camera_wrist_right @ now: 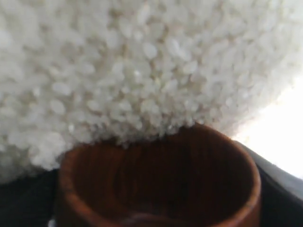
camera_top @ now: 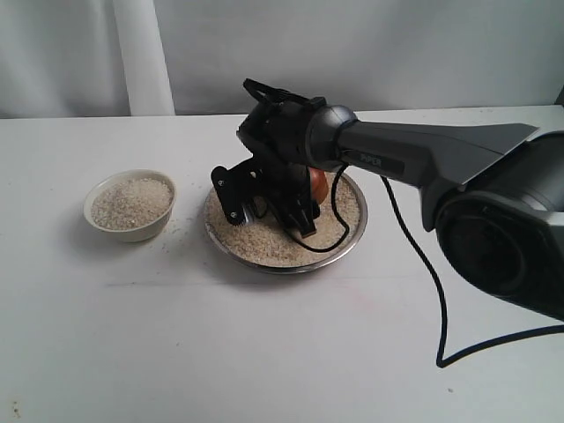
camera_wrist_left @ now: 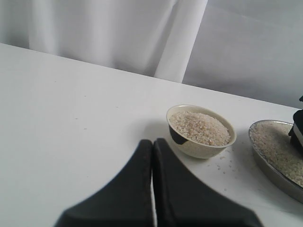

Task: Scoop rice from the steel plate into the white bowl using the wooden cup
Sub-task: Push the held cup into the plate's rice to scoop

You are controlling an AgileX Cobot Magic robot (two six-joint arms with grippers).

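The steel plate (camera_top: pixel 339 254) lies mid-table, spread with rice (camera_top: pixel 256 242). My right gripper (camera_top: pixel 302 214) is lowered into it, shut on the wooden cup (camera_top: pixel 319 185), of which only a reddish edge shows behind the fingers. In the right wrist view the cup (camera_wrist_right: pixel 158 184) has its dark mouth pushed against a heap of rice (camera_wrist_right: pixel 142 71), and grains touch its rim. The white bowl (camera_top: pixel 132 232) stands left of the plate, filled with rice (camera_wrist_left: pixel 199 126). My left gripper (camera_wrist_left: pixel 152 143) is shut on nothing, hanging over bare table short of the bowl (camera_wrist_left: pixel 199 149).
A few loose grains (camera_wrist_left: pixel 222 165) lie on the white table between the bowl and the plate (camera_wrist_left: pixel 272 172). The right arm's black cable (camera_top: pixel 423 264) trails across the table at the right. A white curtain (camera_top: pixel 141 53) hangs behind the table's far edge.
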